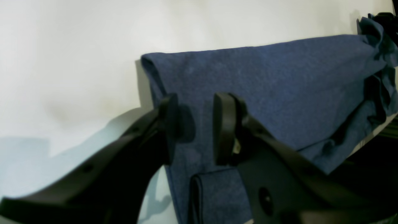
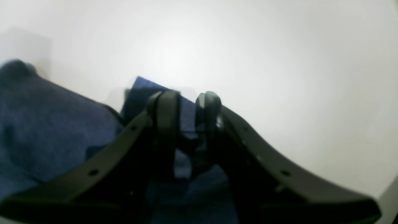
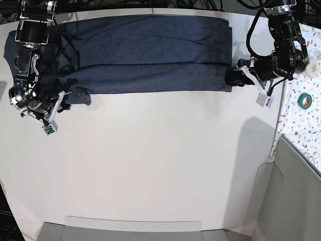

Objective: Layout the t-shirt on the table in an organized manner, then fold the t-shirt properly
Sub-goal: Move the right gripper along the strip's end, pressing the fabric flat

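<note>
While both sets of jaws are part open over the t-shirt (image 3: 150,55), only the right should be moving, to grasp the cloth.

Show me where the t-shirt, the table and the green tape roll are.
t-shirt (image 3: 150,50), base view, middle of the cloth.
table (image 3: 160,160), base view, bare white top.
green tape roll (image 3: 304,100), base view, its ring.

No lettering, label, brand or number can be read anywhere: the t-shirt (image 3: 150,52), lying toward twelve o'clock on the table (image 3: 160,160), shows plain blue cloth.
</note>
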`<state>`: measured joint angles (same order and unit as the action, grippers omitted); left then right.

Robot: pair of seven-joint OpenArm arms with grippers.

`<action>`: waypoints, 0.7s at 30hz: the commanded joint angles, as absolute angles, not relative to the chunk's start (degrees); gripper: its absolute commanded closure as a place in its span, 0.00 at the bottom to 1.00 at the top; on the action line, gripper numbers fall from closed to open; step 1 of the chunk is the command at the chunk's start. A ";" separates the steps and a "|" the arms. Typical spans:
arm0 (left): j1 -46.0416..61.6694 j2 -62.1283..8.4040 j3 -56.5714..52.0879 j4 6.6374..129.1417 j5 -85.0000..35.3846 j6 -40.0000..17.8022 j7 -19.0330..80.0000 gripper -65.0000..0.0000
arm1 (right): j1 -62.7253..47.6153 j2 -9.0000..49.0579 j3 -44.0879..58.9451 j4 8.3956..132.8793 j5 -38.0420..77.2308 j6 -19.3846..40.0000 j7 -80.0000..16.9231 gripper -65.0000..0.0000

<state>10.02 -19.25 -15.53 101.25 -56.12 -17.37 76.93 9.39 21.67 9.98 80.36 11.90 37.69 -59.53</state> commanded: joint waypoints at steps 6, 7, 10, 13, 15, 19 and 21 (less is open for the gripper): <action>9.54 -20.00 -16.04 102.11 -57.27 -17.27 76.44 0.72 | 10.24 22.73 9.98 81.19 12.00 37.85 -59.12 0.76; 9.54 -20.00 -16.04 102.11 -57.27 -17.27 76.44 0.72 | 10.24 22.73 9.98 81.19 12.00 37.85 -59.12 0.76; 9.54 -20.00 -16.04 102.11 -57.27 -17.27 76.44 0.72 | 9.71 22.81 9.89 81.19 12.00 37.85 -59.12 0.83; 9.54 -20.00 -16.04 102.11 -57.27 -17.27 76.35 0.72 | 9.54 22.90 8.84 81.19 11.91 37.76 -59.12 1.00; 9.54 -20.00 -16.04 102.11 -57.27 -17.27 76.35 0.72 | 9.45 22.99 8.22 81.19 11.91 37.67 -59.12 1.00; 9.54 -20.00 -16.04 102.11 -57.27 -17.27 76.35 0.72 | 9.89 22.73 8.57 81.71 11.91 37.67 -59.03 1.00; 9.54 -20.00 -16.04 102.11 -57.27 -17.27 76.35 0.72 | 10.07 22.73 8.75 82.68 11.91 37.58 -59.03 1.00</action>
<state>10.02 -19.25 -15.55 101.25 -56.12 -17.37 76.93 9.06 21.89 8.34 81.32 11.79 37.58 -59.59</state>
